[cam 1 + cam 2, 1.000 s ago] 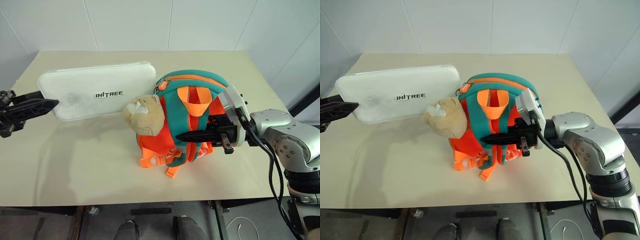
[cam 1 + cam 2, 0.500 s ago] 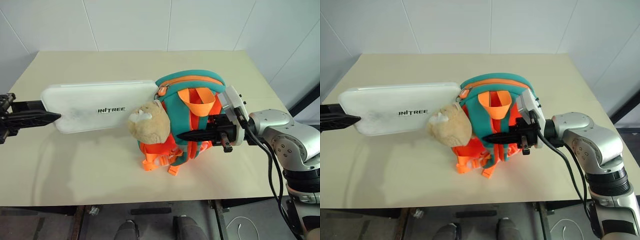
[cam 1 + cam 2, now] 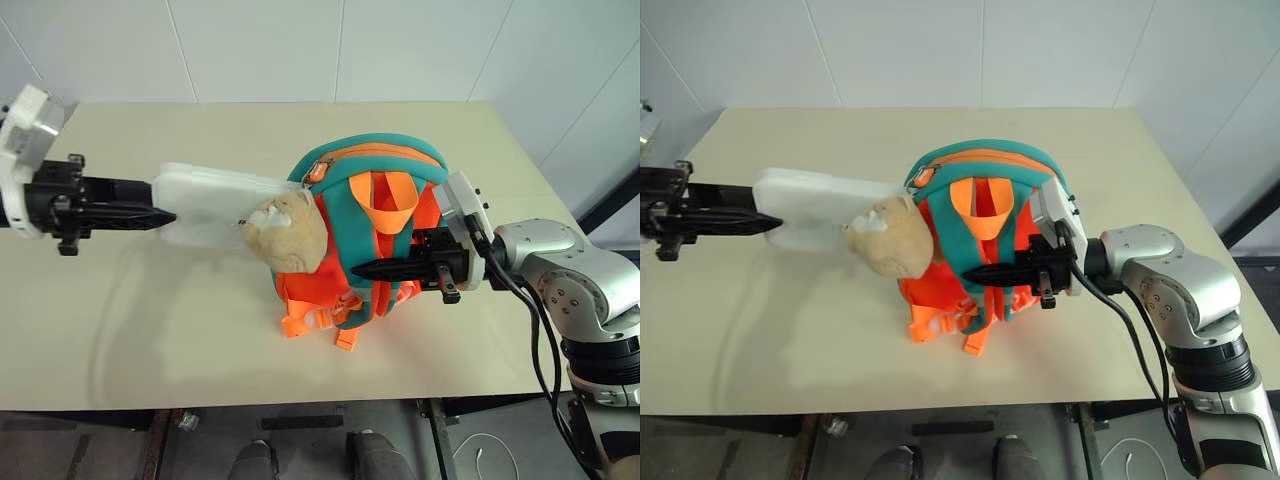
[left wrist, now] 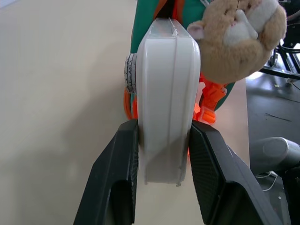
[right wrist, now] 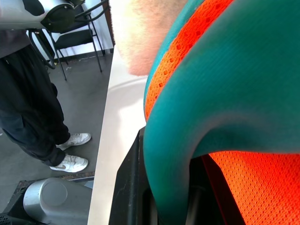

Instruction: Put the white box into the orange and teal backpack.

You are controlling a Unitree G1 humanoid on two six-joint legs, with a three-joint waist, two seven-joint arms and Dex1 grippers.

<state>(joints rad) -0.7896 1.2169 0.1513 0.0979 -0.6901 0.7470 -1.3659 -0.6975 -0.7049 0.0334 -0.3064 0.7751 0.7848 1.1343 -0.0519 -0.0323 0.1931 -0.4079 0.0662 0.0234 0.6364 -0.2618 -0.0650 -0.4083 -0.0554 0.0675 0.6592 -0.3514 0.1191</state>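
Note:
The orange and teal backpack (image 3: 372, 215) stands upright in the middle of the table, its tan plush head (image 3: 290, 232) facing left. My right gripper (image 3: 362, 270) is shut on a teal strap (image 5: 201, 93) at the backpack's front. The white box (image 3: 205, 195) hangs above the table, with my left gripper (image 3: 160, 214) shut on its near end. In the left wrist view the box (image 4: 166, 93) sits squeezed between both fingers (image 4: 122, 154). Its far end meets the backpack's teal rim behind the plush head (image 4: 239, 37); whether it is inside I cannot tell.
The beige table (image 3: 150, 330) has free room to the left and in front of the backpack. White walls stand behind it. A person's legs (image 5: 33, 108) and a chair (image 5: 75, 28) appear beyond the table's edge in the right wrist view.
My left gripper has carried the white box to the right and tilted it a little. Its far end now sits behind the plush head. The right gripper kept still.

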